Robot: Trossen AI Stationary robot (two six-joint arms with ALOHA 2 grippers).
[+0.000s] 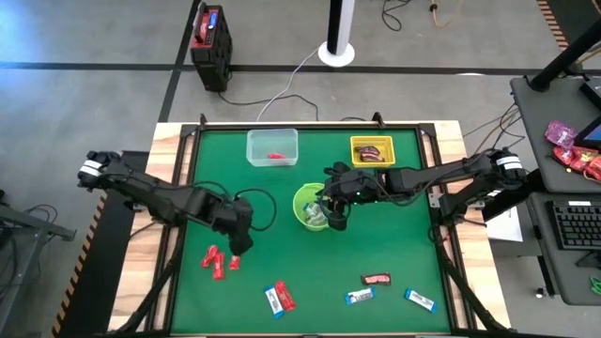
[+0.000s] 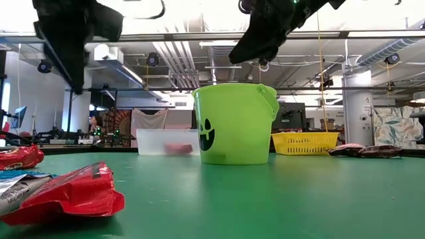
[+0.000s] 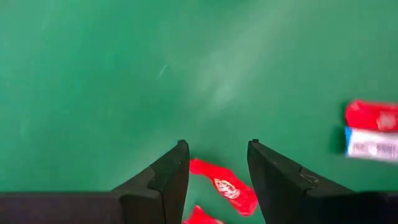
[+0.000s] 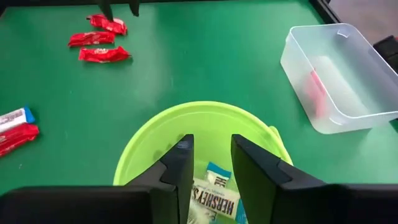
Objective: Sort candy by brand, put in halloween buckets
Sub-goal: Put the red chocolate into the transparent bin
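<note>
Three containers are seen on the green table (image 1: pixel 376 244). A lime-green bucket (image 1: pixel 308 206) with a black jack-o'-lantern face stands near the middle and serves as the landmark. Behind it and to its left a clear plastic box (image 1: pixel 272 146) is set, with one red candy (image 1: pixel 276 156) lying inside. Behind it and to its right a yellow mesh basket (image 1: pixel 372 150) is placed, holding dark brown candy whose number cannot be told.

The right gripper (image 4: pixel 209 163) is held directly above the green bucket, its fingers partly parted and empty. Below them, inside the bucket, blue-and-white Hershey's bars (image 4: pixel 214 198) are seen; at least two can be made out.

The left gripper (image 3: pixel 217 163) hangs in front of the bucket and to its left, its fingers apart with nothing held. Three red-wrapped candies (image 1: pixel 220 259) are clustered on the table just beneath and beside it.

Further in front of the bucket, a pair is found lying side by side and touching: one blue-and-white bar (image 1: pixel 272 299) and one red bar (image 1: pixel 285 297). In front of the bucket and to its right, one dark brown bar with red lettering (image 1: pixel 377 279) is seen, with two separate blue-and-white bars (image 1: pixel 361 296) (image 1: pixel 421 300) near it. Eight loose candies are thus counted on the table outside the containers.
</note>
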